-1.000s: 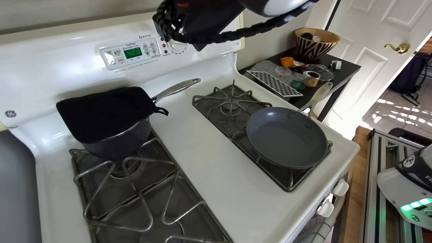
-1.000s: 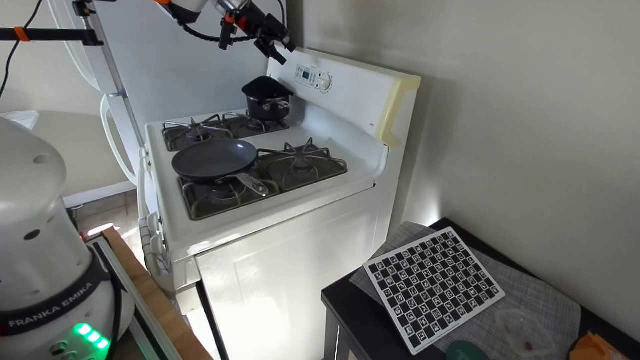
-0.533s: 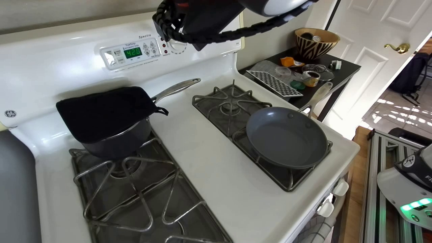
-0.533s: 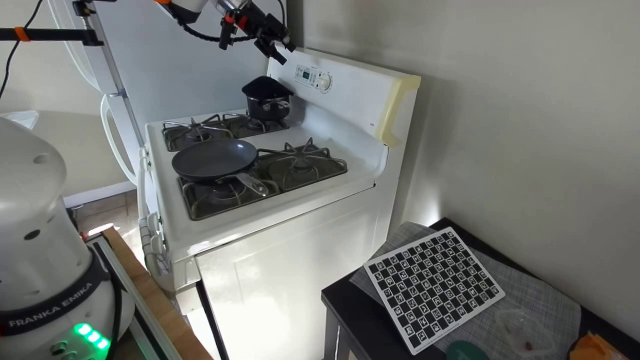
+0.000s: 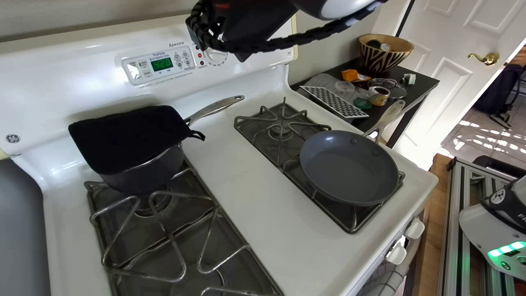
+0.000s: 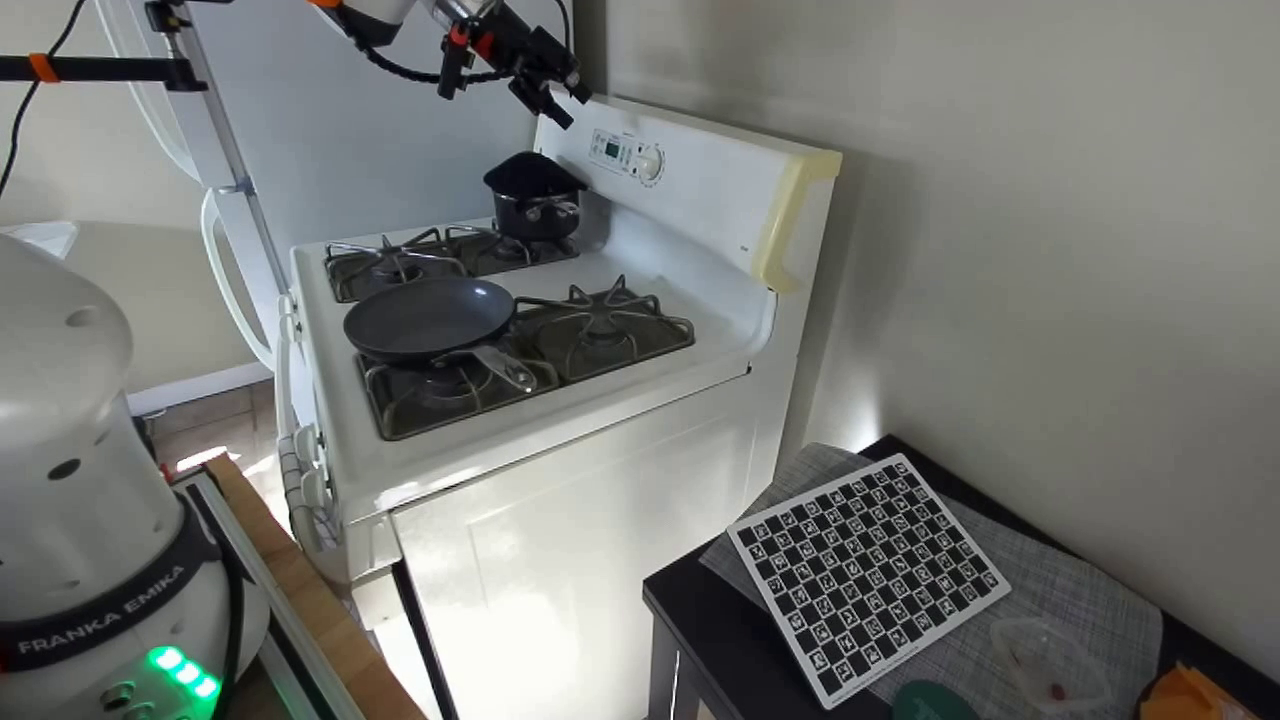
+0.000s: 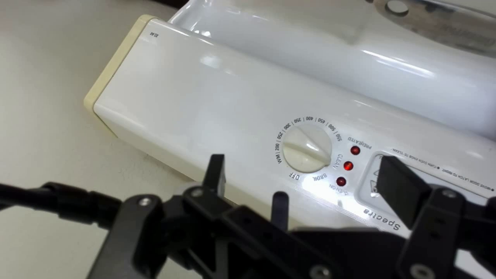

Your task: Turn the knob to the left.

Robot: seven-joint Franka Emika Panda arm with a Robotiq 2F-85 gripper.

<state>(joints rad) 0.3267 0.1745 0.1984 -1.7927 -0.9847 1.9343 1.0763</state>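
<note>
1. Two fingers stand wide apart in the wrist view and hold nothing; the spread presumably leaves room to straddle something broad.

2. The gripper hangs by the top of the control panel, likely kept high so that it can come at the panel from above.

3. The knob, the task's object, sits on that panel beside three red lights. It lies beyond the fingers, untouched. Its ridge slants across the line between them, one end near the word CLEAN, so the gripper would probably have to twist before it could pinch the ridge squarely.

4. Below the panel, a black cloth lies over the pot at the back of the stove, perhaps as a makeshift lid.

5. The frying pan rests at the front, well apart from the panel, its handle toward the stove's side, likely for easy lifting.

6. The robot base stands before the stove, which makes the arm reach across it. A checkered board on the side table is probably for camera calibration.
</note>
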